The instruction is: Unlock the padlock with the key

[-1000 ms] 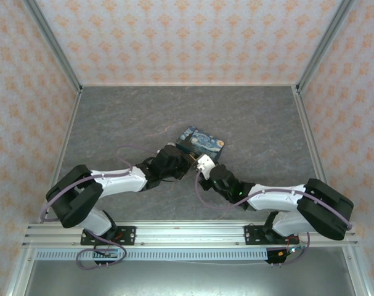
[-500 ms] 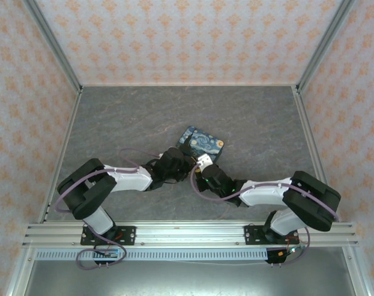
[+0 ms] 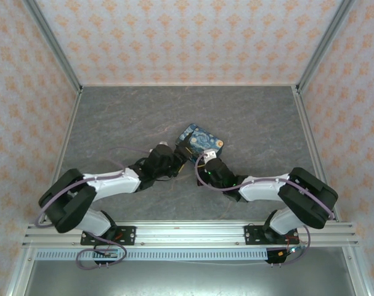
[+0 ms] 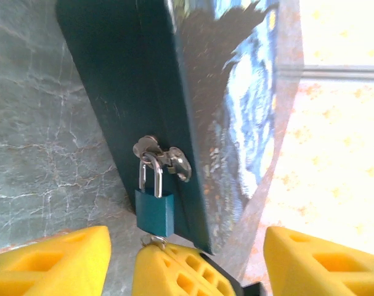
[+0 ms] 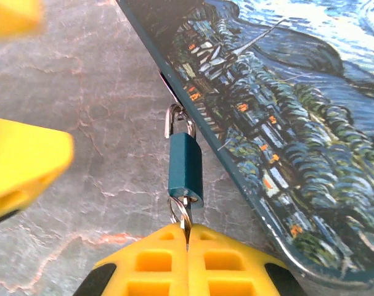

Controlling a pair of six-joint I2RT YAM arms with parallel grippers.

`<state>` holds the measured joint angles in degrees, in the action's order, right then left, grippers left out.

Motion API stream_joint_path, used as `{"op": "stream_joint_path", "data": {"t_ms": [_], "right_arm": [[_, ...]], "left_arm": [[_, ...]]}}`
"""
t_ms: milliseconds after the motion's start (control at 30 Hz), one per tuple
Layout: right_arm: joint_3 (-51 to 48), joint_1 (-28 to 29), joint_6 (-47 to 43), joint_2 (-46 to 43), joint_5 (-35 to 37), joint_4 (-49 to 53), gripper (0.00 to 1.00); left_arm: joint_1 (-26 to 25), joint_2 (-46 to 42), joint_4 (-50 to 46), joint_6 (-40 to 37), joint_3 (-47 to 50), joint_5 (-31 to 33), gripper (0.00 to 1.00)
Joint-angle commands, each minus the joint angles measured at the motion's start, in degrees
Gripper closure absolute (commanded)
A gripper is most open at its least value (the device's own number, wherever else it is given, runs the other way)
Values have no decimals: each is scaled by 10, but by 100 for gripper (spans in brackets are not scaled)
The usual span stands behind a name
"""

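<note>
Grey marbled table (image 3: pixel 125 117) between papered walls; starry-print box (image 3: pixel 201 140) near its middle, the padlock (image 5: pixel 185 169) hanging by its shackle from the hasp on the box side facing the table's near edge. Right gripper (image 5: pixel 187 240): pinched tight on the key (image 5: pixel 184 223), whose blade reaches the padlock's bottom end, so the padlock's long axis runs straight on from the closed fingers, shackle end farthest; the turn, I judge, must go about that line. Left gripper (image 3: pixel 177 155): spread wide, empty, one finger either side of the padlock and apart from it.
</note>
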<state>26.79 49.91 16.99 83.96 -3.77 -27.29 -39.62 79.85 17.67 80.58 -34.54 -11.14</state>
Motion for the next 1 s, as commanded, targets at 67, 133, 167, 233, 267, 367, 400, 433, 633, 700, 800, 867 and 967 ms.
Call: {"op": "stream_joint_path", "data": {"t_ms": [67,133,167,233,267,367,400,433,633,700,800,867,967], "right_arm": [[-30,-15,109,5,-46,-71,100],[-44,-18,144,4,-54,-95,100],[-49,-19,160,3,-58,-107,100],[-55,-21,194,3,-65,-121,100],[-56,-22,210,4,-70,-125,100],[-56,-28,262,9,-83,-126,100],[-58,-32,279,12,-87,-126,100],[-60,-36,304,15,-90,-126,100],[-68,-46,388,36,-113,-136,100],[-67,-46,402,46,-122,-143,100],[-75,-46,430,59,-124,-165,100],[-81,-47,448,66,-123,-181,100],[-87,-47,466,69,-120,-189,100]], "left_arm": [[29,-72,-96,-51,10,33,28],[40,-89,-115,-62,11,34,27],[47,-97,-128,-69,10,33,27],[58,-106,-145,-81,5,31,26],[64,-108,-157,-86,1,31,25],[78,-103,-178,-110,-13,24,24],[82,-98,-184,-119,-20,22,24],[87,-92,-193,-130,-28,19,24],[109,-25,-238,-210,-99,-9,21],[113,0,-245,-234,-124,-18,21],[117,42,-254,-263,-166,-34,20],[117,69,-263,-280,-194,-43,20],[118,111,-287,-309,-241,-50,20]]}}
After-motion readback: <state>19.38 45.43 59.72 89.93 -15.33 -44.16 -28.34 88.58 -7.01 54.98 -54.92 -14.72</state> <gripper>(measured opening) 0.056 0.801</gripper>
